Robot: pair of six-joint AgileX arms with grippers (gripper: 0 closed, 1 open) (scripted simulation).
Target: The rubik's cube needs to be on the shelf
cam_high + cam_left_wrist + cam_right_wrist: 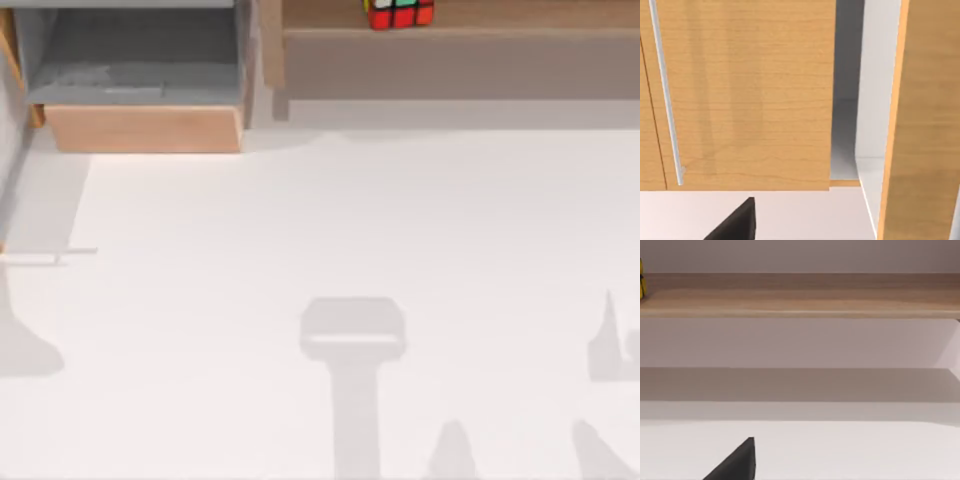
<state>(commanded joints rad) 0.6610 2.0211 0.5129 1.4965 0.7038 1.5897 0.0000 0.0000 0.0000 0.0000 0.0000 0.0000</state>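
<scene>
The rubik's cube [400,12], with red, green and yellow squares, rests on the shelf [470,45], a long light-wood board with a grey-brown front along the table's far right. In the right wrist view the shelf [800,295] runs across the picture, and a yellow sliver of the cube [642,285] sits on it at the frame's border. A dark part of my right gripper [737,464] shows low over the white table, well short of the shelf. A dark part of my left gripper [737,224] faces a wooden cabinet front.
A grey-lined boxy compartment [140,90] with a light wood front stands at the far left of the table. A wooden post [271,45] separates it from the shelf. The left wrist view shows a wood panel with a metal handle [665,95] beside a grey gap [845,125].
</scene>
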